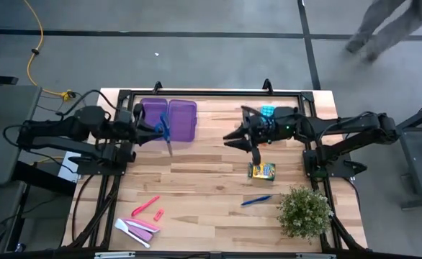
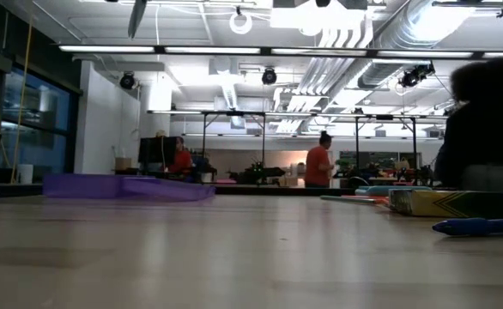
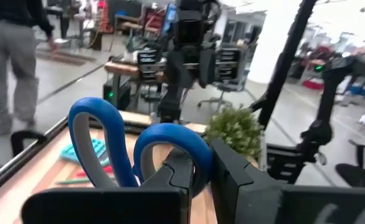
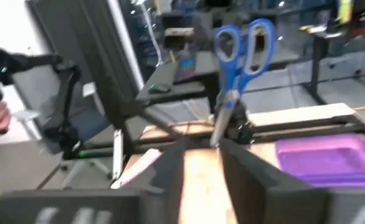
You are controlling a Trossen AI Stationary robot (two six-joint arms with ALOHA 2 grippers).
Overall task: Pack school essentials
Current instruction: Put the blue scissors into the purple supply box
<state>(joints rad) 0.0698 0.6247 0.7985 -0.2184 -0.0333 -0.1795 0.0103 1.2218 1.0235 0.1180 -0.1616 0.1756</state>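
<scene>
Scissors [image 1: 167,134] pinched in left tool [image 1: 158,129]; right tool [image 1: 238,137] nearly shut; crayon box [image 1: 262,170] lettering unreadable.

The scissors' [image 3: 139,152] blades are visible in the high view; the pen [image 2: 483,227] runs off the low view's right edge.
</scene>
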